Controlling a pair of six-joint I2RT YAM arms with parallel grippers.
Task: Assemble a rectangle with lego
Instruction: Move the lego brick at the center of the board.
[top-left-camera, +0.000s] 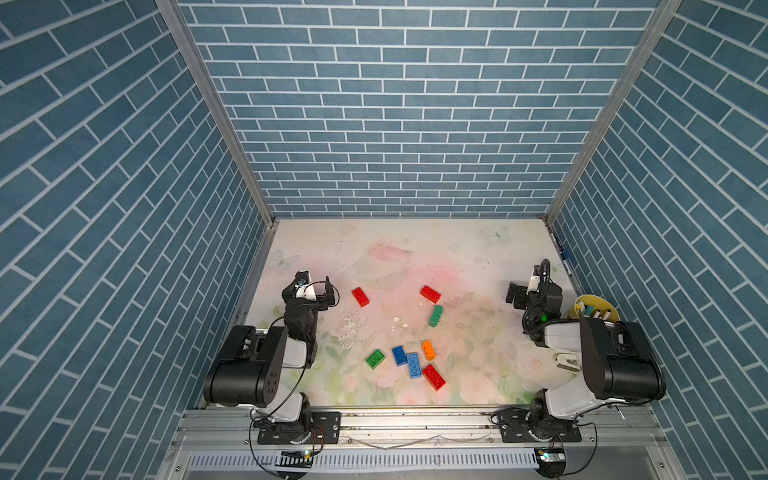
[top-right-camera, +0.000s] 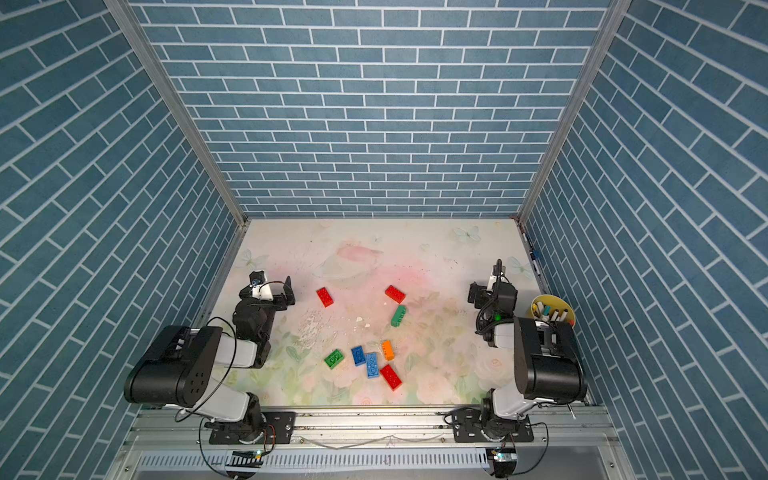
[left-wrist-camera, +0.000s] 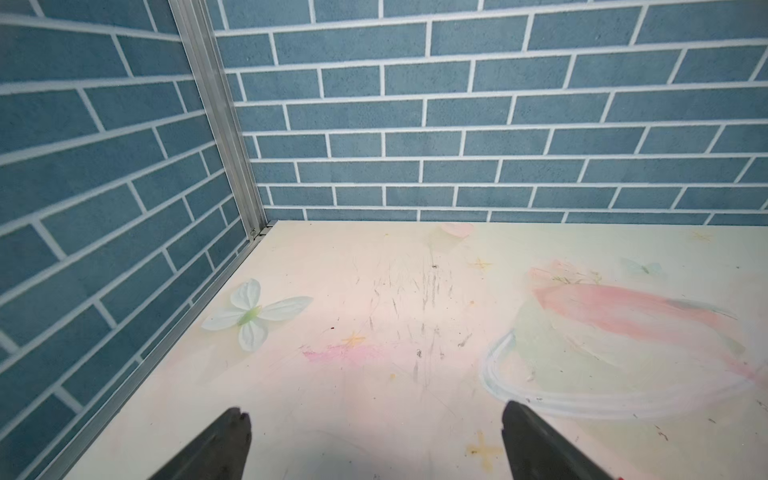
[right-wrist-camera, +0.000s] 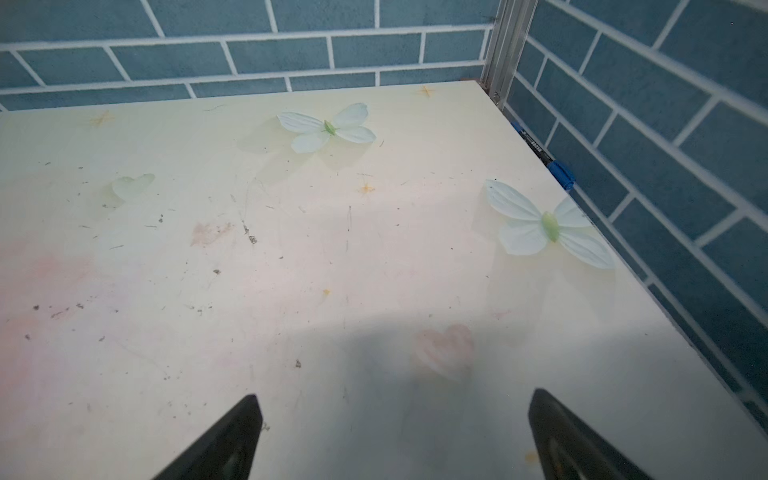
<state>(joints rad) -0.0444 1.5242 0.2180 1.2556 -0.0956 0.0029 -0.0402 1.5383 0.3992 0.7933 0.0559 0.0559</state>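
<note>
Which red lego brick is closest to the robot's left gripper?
The lone red brick beside the left gripper. The middle red brick sits near a green brick; the front red brick lies next to a light blue brick.

Red lego (top-left-camera: 360, 296), green lego (top-left-camera: 435, 316), blue lego (top-left-camera: 399, 355) and orange lego (top-left-camera: 429, 350) on pale pink-and-green floral table (top-left-camera: 415, 257) with white butterflies (left-wrist-camera: 253, 311), blue white-jointed brick-patterned walls (top-left-camera: 395, 124), yellow cup (top-left-camera: 579, 306).

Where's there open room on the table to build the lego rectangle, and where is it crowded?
Bare: the far strip of table between the back wall and the far red bricks. Crowded: the near-centre cluster of green, blue, orange and red bricks.
</note>
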